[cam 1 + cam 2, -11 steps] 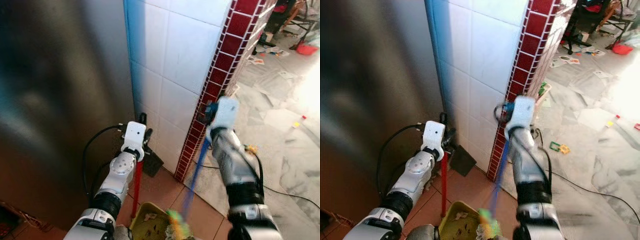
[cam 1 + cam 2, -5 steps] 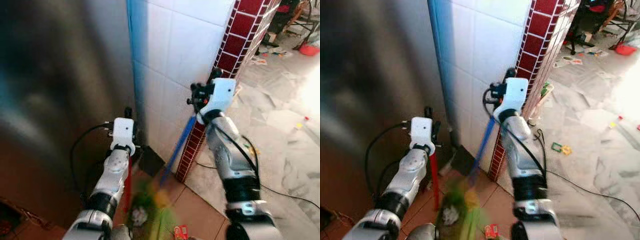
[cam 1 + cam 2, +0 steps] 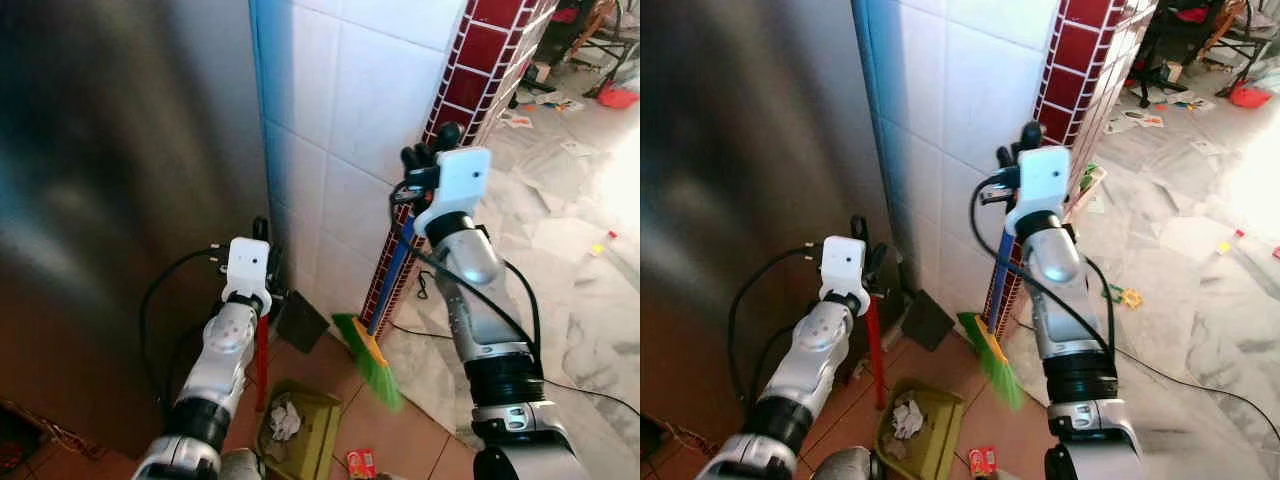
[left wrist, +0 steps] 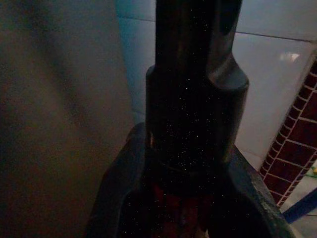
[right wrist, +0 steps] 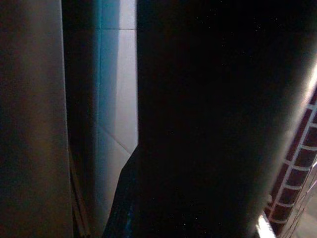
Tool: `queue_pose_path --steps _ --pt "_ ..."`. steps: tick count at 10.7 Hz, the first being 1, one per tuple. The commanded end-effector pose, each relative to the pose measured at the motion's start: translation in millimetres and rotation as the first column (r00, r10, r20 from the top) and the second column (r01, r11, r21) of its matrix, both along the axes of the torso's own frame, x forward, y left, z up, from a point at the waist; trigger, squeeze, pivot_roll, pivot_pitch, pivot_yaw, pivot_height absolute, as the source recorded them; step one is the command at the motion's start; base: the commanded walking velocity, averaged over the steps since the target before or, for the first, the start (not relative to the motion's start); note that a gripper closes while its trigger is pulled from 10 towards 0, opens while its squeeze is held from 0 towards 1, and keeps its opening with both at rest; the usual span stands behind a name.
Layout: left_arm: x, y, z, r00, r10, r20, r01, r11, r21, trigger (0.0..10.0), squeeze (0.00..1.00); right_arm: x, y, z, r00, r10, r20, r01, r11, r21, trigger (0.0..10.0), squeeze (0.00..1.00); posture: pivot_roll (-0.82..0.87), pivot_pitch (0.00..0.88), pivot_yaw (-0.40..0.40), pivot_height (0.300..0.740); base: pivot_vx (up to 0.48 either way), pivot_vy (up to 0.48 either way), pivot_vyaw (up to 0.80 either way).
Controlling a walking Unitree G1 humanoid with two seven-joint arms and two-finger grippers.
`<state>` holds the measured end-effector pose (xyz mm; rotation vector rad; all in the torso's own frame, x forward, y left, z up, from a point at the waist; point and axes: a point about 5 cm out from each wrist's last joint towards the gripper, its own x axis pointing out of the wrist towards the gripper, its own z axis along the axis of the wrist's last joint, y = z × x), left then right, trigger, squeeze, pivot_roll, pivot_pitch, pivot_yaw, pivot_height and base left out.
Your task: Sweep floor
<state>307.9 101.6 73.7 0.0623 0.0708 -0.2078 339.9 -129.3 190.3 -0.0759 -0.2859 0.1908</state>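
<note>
The right end effector [image 3: 425, 158] is closed on the blue handle of the broom [image 3: 372, 352], whose green bristles hang just above the floor [image 3: 590, 330]. The left end effector [image 3: 262, 232] grips the red-handled dustpan [image 3: 296, 430], which rests on the floor holding crumpled paper.

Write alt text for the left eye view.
The right gripper holds a blue-handled broom with green bristles lifted beside a white-tiled wall. The left gripper holds the red handle of a yellow dustpan containing crumpled paper.
</note>
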Motion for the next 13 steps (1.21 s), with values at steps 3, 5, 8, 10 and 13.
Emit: queue_pose_path --steps 3,5,8,10,13 --pt "-3.9 2.1 14 0.998 -0.023 0.051 0.023 1.000 -0.001 10.0 0.00 -4.6 -12.9 3 0.992 -0.088 0.089 0.094 0.993 -0.074 10.0 0.00 -0.03 0.000 -0.015 0.740 0.000 0.000 0.00" --pt "-5.3 5.7 16 0.999 -0.018 0.047 0.018 1.000 -0.004 10.0 0.00 -5.9 -11.9 -2 0.993 -0.092 0.078 0.097 0.993 -0.072 10.0 0.00 -0.03 0.000 -0.014 0.740 -0.266 0.000 0.00" --pt "-6.9 5.9 17 0.999 -0.020 0.026 0.020 1.000 -0.013 10.0 0.00 -4.8 -12.9 -6 0.992 -0.098 0.074 0.103 0.992 -0.076 10.0 0.00 -0.03 0.000 -0.016 0.740 -0.271 0.000 0.00" --pt "-6.7 7.1 17 1.000 -0.017 0.020 0.017 1.000 -0.016 10.0 0.00 -4.4 -13.8 -7 0.992 -0.102 0.070 0.107 0.991 -0.081 10.0 0.00 -0.03 0.000 -0.016 0.740 -0.266 0.000 0.00" --pt "-6.0 8.6 17 1.000 -0.022 0.011 0.022 1.000 -0.014 10.0 0.00 -3.2 -14.9 -16 0.993 -0.110 0.052 0.115 0.989 -0.097 10.0 0.00 -0.03 0.000 -0.019 0.740 -0.171 0.000 0.00"
